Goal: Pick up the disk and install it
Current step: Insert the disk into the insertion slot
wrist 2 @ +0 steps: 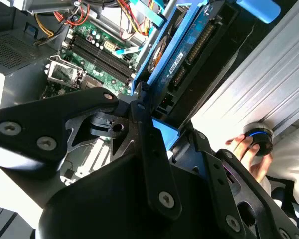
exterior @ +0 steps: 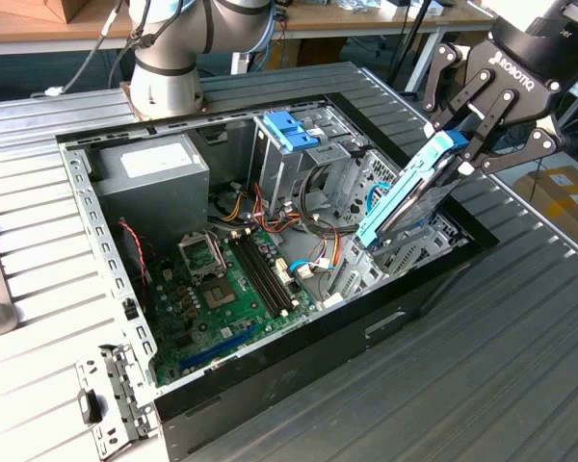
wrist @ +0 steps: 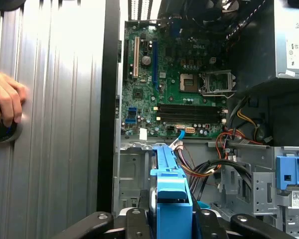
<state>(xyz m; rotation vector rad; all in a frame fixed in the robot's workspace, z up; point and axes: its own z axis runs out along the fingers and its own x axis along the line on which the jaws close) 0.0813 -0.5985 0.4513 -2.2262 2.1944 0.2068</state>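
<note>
My pincer pinches the disk by its upper end, 2 fingers clamped against its blue rails. The disk hangs over the open computer case at the exterior view's right, just inside the case's wall, with its lower end down among the metal bay brackets. Cables and the drive cage crowd the inner side. Its long axis tilts steeply, low end toward the motherboard. My wrist leans in from above the ribbed table.
</note>
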